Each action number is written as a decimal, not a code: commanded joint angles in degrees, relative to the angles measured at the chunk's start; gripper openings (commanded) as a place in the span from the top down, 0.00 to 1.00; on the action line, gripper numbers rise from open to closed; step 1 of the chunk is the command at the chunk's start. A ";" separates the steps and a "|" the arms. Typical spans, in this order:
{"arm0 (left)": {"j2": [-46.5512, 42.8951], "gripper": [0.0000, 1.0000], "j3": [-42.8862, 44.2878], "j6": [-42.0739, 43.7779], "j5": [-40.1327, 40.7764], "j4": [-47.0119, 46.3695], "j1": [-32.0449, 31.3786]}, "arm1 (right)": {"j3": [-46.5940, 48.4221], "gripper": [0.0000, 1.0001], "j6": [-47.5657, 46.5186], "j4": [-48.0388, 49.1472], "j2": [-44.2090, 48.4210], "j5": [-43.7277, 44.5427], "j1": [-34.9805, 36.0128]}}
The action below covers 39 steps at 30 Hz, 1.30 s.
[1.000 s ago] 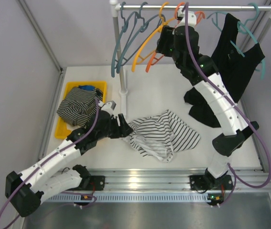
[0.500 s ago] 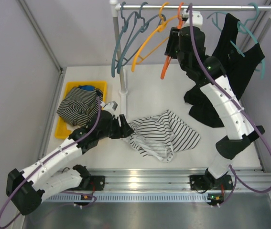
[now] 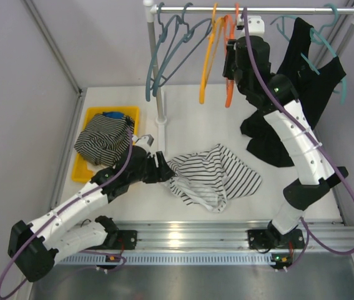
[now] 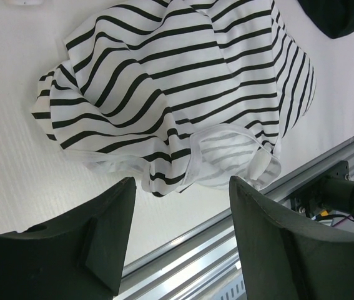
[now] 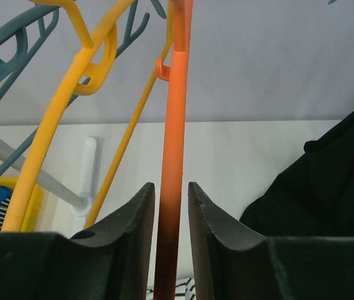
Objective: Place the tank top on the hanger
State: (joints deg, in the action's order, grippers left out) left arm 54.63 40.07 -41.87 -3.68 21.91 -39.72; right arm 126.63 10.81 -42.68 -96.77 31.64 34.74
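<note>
The white tank top [image 3: 214, 175] with thin black stripes lies crumpled on the table in the middle, and it fills the upper part of the left wrist view [image 4: 183, 94]. My left gripper [image 3: 163, 164] is open at the top's left edge, low over the table, its jaws wide apart and empty [image 4: 181, 184]. The red-orange hanger [image 3: 229, 69] hangs from the rail, seen edge-on. My right gripper [image 3: 230, 59] is closing on the hanger's thin bar [image 5: 175, 125], which runs up between the two fingers [image 5: 172, 186].
A yellow-amber hanger [image 3: 208, 62] and teal hangers [image 3: 164, 56] hang left of mine on the rail [image 3: 289, 9]. A black top [image 3: 308, 81] hangs at the right, black cloth [image 3: 267, 147] below it. A yellow tray [image 3: 95, 114] holds a darker striped garment [image 3: 102, 139]. The rack post [image 3: 160, 119] stands behind the left gripper.
My right gripper has moved right along the rail with the red-orange hanger, which has swung from slanted to edge-on. The yellow hanger swung too. The left gripper barely moved.
</note>
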 commanded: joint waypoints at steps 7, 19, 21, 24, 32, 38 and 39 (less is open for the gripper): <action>-0.84 0.34 -1.31 -0.59 -0.98 -4.07 0.35 | 1.86 0.80 -3.34 -2.41 1.15 1.05 -0.55; -0.75 0.34 -1.05 -0.41 -1.06 -4.42 0.35 | 3.36 1.00 -4.48 -3.82 0.79 1.32 -2.04; -0.67 0.34 -1.05 -0.32 -1.06 -4.42 0.26 | 2.93 1.00 -4.92 -2.77 1.06 1.23 -2.40; -0.67 0.34 -0.96 -0.23 -1.15 -4.42 0.35 | 0.30 1.00 -5.79 1.08 2.81 0.62 -2.66; -1.19 0.34 -1.31 -0.23 -0.97 -4.33 0.26 | -4.11 1.00 -7.38 8.39 6.59 1.06 -3.01; -1.02 0.33 -1.40 -0.23 -0.80 -4.25 0.35 | -6.39 1.00 -8.17 11.39 8.44 0.53 -3.45; -1.11 0.34 -1.40 -0.15 -0.89 -4.25 0.26 | -6.39 1.00 -8.00 11.30 8.44 0.62 -3.45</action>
State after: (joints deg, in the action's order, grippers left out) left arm 54.52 38.98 -42.06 -4.10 20.53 -39.72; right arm 119.96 3.95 -36.34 -91.15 32.08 32.42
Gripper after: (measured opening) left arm 0.666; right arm 0.133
